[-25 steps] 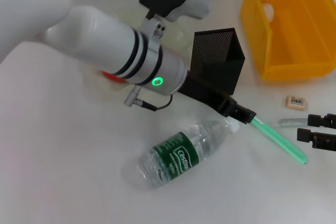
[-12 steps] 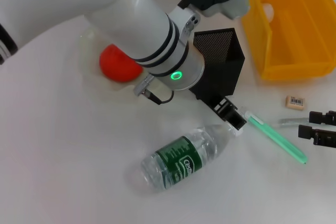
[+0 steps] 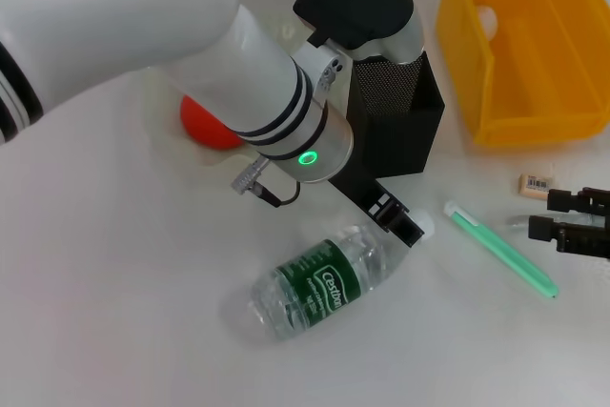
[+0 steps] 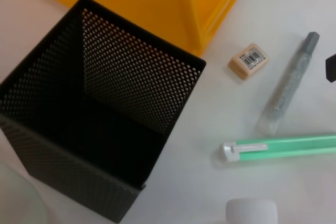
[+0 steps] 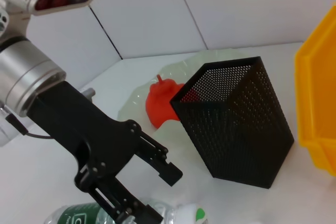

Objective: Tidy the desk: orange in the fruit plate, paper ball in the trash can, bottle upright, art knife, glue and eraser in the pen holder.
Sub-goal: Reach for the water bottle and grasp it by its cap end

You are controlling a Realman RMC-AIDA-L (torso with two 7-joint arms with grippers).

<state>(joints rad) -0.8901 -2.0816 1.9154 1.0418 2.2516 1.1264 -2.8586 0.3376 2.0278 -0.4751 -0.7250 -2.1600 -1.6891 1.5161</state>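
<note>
1. The left gripper (image 3: 398, 221) hovers low over the desk just at the neck end of the bottle (image 3: 319, 283); the right wrist view shows its two black fingers spread apart with nothing between them, so the claw is released.
2. The bottle lies on its side in front of the pen holder (image 3: 396, 111), its white cap (image 3: 421, 225) pointing toward the gripper and its base pointing away, toward the robot's left. Its long axis therefore runs diagonally, from the claw down and away.
3. This is the relation the next move seems to turn on: the cap end is the near end, right beside the open fingers, so the left arm is much the nearer one for standing the bottle up (the right arm sits well apart from it).
4. The right gripper (image 3: 572, 221) rests at the far right edge of the head view, its dark fingers open, near the art knife (image 4: 287, 85) and just short of the eraser (image 3: 537, 184).
5. The glue (image 3: 500, 250) lies flat between the two grippers, its white tip toward the bottle cap, apart from both claws.
6. The orange (image 3: 205, 126) is half hidden behind the left arm and appears, in the right wrist view, to sit in the fruit plate (image 5: 131, 106).
7. The trash can (image 3: 524, 45) stands just beside the pen holder, which looks empty from the left wrist view.
</note>
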